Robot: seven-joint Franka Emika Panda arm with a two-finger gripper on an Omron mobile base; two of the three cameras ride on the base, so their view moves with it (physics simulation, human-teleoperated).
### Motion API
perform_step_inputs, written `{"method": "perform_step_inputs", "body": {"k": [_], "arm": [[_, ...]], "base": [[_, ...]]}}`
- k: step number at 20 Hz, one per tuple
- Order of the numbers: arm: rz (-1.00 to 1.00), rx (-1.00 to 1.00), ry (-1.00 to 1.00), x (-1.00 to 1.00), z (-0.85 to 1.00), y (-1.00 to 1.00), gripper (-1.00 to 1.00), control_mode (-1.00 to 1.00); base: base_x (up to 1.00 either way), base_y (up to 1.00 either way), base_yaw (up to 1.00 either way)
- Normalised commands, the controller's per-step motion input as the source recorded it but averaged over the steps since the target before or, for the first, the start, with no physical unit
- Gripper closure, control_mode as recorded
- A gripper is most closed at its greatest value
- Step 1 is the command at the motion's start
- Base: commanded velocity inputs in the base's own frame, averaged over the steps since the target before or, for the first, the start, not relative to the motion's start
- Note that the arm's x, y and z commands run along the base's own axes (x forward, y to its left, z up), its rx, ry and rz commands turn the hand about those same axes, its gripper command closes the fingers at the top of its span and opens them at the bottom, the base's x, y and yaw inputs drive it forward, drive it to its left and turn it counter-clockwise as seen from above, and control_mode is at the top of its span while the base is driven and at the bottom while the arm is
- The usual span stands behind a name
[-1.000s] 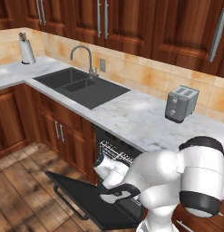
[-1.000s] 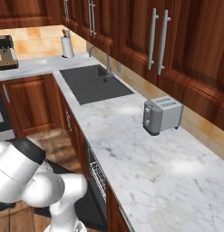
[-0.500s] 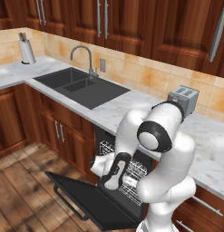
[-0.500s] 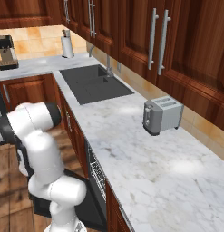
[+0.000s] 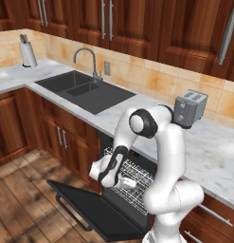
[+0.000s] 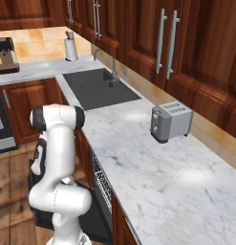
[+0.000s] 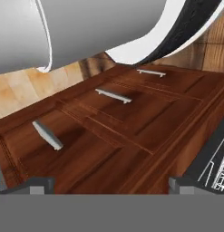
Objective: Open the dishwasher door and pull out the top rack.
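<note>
- Dishwasher door (image 5: 97,209) sits at a slant, partly down, blocking the floor in front of the opening.
- Top rack (image 5: 137,172) sits in the opening; space above it is capped by the counter edge (image 5: 113,135).
- Arm's own forearm (image 5: 112,166) hangs across the rack's near-left front.
- Wooden drawer fronts (image 7: 113,127) close in beside the opening.

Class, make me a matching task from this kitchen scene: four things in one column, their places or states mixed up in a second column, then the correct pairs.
Things:
1. dishwasher door
2. top rack
3. toaster
4. paper towel roll

Places or states:
A. on the counter right of the sink
B. folded partly down, open
C. in the far counter corner
D. inside the open dishwasher

Pairs: 1-B, 2-D, 3-A, 4-C
</note>
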Motion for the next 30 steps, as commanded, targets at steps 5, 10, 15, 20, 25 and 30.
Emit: {"method": "perform_step_inputs", "body": {"k": [5, 10, 15, 20, 25, 30], "arm": [[0.21, -0.05, -0.09, 0.21, -0.67, -0.1, -1.0, -1.0], [0.27, -0.04, -0.2, 0.3, -0.24, -0.25, -1.0, -1.0], [0.21, -0.01, -0.2, 0.5, 0.01, -0.34, -1.0, -1.0], [0.13, 0.03, -0.09, 0.58, 0.12, -0.36, -1.0, -1.0], [0.02, 0.11, -0.1, 0.36, 0.0, -0.05, -1.0, -1.0], [0.0, 0.07, -0.19, 0.33, 0.0, 0.0, -1.0, -1.0]], "base": [[0.0, 0.0, 0.0], [0.0, 0.0, 0.0], [0.0, 0.0, 0.0], [0.0, 0.0, 0.0], [0.0, 0.0, 0.0], [0.0, 0.0, 0.0]]}}
